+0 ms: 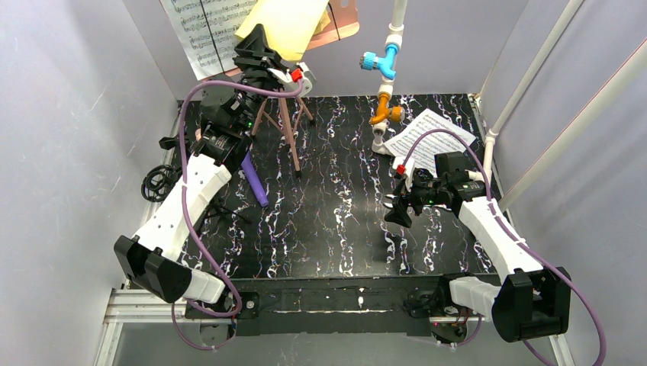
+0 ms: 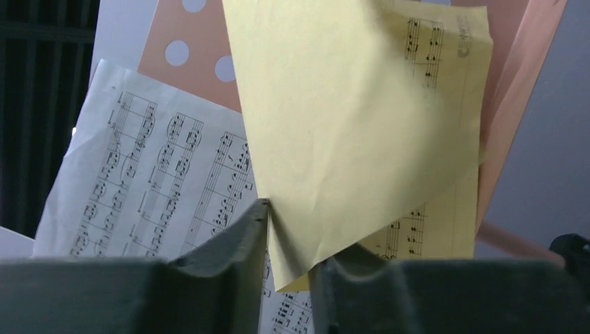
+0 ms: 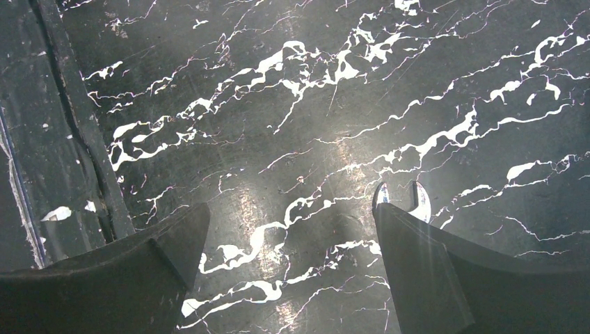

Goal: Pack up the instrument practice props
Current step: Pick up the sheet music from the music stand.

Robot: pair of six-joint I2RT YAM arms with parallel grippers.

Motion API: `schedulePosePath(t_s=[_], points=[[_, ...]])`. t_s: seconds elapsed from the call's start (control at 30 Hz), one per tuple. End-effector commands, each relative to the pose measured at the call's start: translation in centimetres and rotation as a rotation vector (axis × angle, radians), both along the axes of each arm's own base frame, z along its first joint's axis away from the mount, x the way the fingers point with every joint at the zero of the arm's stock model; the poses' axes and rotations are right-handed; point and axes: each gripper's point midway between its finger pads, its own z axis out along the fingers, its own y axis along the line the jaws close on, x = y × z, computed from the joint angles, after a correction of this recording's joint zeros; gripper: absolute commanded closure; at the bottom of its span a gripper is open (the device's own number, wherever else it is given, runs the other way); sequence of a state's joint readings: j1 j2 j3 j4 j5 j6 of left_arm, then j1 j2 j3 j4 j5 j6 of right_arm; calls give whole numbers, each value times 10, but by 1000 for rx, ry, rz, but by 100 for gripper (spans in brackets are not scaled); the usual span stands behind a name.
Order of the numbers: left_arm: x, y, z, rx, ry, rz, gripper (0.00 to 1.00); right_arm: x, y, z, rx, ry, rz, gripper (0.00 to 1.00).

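My left gripper (image 1: 263, 42) (image 2: 303, 233) is raised to the salmon-pink perforated music rest (image 1: 345, 19) (image 2: 188, 59) on its tripod legs (image 1: 286, 126). A yellow music sheet (image 1: 286, 23) (image 2: 348, 125) hangs bent off the rest, and its lower corner dips into the narrow gap between the jaws, touching the left finger (image 2: 236, 250). A white music sheet (image 1: 204, 34) (image 2: 153, 181) leans behind it. A purple toy microphone (image 1: 255, 179) lies under the left arm. Another white sheet (image 1: 422, 137) lies at the right. My right gripper (image 1: 397, 201) (image 3: 289, 216) hangs open over bare table.
A white pipe with blue and orange valves (image 1: 385, 69) stands at the back centre. A silver wrench end (image 3: 412, 200) peeks from behind the right finger. Black cable and holder parts (image 1: 160, 181) sit at the left table edge. Grey walls close in on three sides.
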State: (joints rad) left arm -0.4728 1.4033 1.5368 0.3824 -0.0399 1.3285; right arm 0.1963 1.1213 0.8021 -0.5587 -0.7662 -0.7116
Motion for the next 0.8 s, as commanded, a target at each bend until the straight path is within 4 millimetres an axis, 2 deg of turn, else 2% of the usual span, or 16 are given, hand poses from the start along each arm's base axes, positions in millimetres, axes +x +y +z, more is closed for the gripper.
schedulePosePath(t_s=[0.0,0.07,0.27,0.43,0.5,0.63,0.77], points=[[-11,5,27,-49,-66,-16,85,-2,1,-2,11,10,13,2],[-13,7,28,-53,-68,-14,100,-2,1,-3,12,12,15,2],[-36,20,40,-138,-74,-36,100,-3,1,-3,12,16,16,2],[-79,48,58,-350,-65,-77,100,-4,1,-4,14,20,19,2],[-93,58,59,-405,-56,-87,100,-4,2,-5,15,25,20,2],[-122,69,54,-509,-2,-145,100,-4,2,-7,13,33,22,2],[-152,69,34,-652,152,-261,100,-5,1,-7,11,32,29,2]])
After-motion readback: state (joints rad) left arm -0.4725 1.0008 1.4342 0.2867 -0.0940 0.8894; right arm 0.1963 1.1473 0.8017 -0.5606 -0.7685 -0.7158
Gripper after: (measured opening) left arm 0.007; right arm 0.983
